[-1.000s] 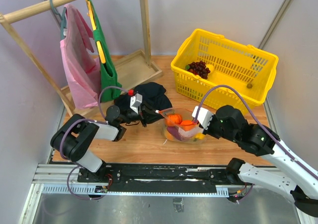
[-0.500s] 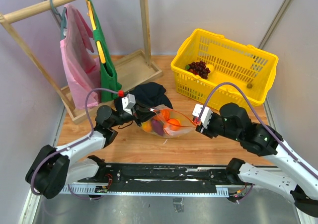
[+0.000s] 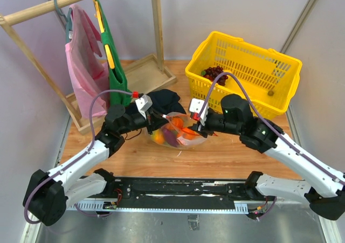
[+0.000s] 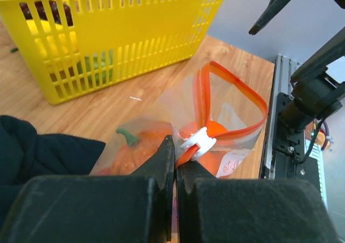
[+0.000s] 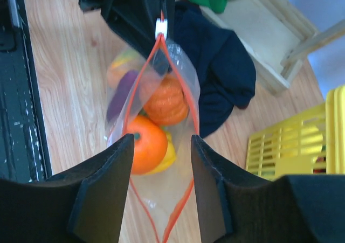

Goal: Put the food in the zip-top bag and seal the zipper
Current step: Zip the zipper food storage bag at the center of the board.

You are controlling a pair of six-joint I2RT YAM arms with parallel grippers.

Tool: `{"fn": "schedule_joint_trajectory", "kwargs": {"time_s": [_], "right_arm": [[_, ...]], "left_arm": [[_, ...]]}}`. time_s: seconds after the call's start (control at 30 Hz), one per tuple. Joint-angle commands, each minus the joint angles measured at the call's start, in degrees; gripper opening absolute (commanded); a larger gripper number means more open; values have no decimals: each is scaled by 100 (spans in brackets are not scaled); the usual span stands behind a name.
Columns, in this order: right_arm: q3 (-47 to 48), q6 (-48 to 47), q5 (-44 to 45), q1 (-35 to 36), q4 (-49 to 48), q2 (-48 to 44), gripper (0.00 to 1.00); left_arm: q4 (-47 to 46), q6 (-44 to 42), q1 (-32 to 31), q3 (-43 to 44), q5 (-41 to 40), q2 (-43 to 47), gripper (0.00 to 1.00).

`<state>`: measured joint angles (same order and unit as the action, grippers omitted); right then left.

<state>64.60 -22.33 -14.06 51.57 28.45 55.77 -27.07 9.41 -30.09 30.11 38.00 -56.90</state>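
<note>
The clear zip-top bag (image 3: 175,134) lies on the wooden table with its mouth open. Inside it show an orange (image 5: 146,143), a ribbed orange-red fruit (image 5: 166,102), a purple eggplant (image 5: 121,95) and a yellow pepper (image 5: 170,155). The orange-red zipper (image 5: 139,81) spreads in two strands that meet at a white slider (image 4: 198,140). My left gripper (image 4: 175,159) is shut on the zipper edge just beside the slider; in the top view it (image 3: 152,119) is at the bag's left end. My right gripper (image 5: 160,139) is open, straddling the open mouth at the bag's right part (image 3: 200,125).
A dark cloth (image 3: 164,102) lies just behind the bag. A yellow basket (image 3: 253,60) with dark grapes (image 3: 214,72) stands at the back right. A wooden rack (image 3: 137,78) with pink and green bags stands at the back left. A black rail (image 3: 178,188) runs along the near edge.
The bag has shifted left with my left gripper holding its zipper end. My right gripper has moved left from the bag's right end to over the open mouth.
</note>
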Motion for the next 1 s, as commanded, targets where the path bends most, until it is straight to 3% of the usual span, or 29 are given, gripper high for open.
{"fn": "schedule_joint_trajectory", "kwargs": {"time_s": [0.0,0.23,0.43,0.73,0.97], "right_arm": [[297,26,-653,-42,-1091,309,47],[522,146,-1082,33,-1812,1012,37],[573,220,-1194,160,-2114,1456,35],[617,310,-1452,170,-2074,1806,27],[634,333,-1622,178,-1919,1899,27]], "left_arm": [[833,-46,-12,277,-143,207,0],[1358,-46,-130,534,-182,231,0],[1404,-86,-190,523,-223,317,0],[1390,-115,-208,505,-214,355,0],[1402,-124,-208,510,-213,373,0]]}}
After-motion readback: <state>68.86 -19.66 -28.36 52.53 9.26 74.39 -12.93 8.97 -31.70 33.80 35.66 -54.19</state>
